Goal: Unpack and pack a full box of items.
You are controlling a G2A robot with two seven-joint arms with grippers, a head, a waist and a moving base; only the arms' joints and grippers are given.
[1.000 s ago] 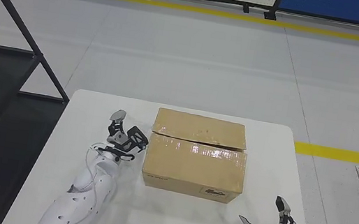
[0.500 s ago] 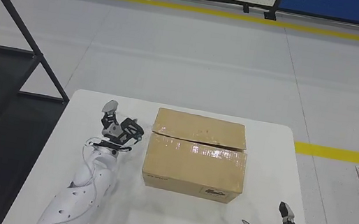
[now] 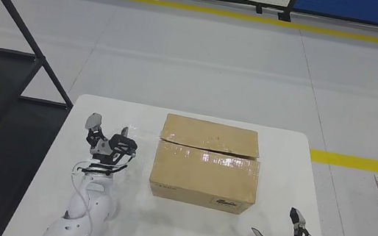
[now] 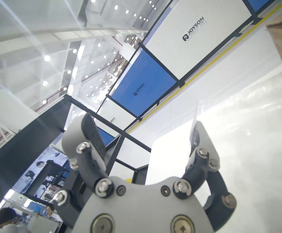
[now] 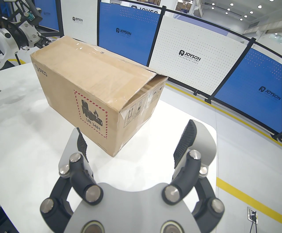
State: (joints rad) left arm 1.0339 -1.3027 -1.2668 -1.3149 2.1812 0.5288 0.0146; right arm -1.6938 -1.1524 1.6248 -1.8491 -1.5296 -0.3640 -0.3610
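The left claw, fingers spread (a clear film sliver clinging to one), is backing away from the still-closed box near its side, suggesting unsealing is only starting.

Red-dashed hazard label and handling symbols on the box

White table, rounded corners, one cardboard box standing near its middle, flaps down
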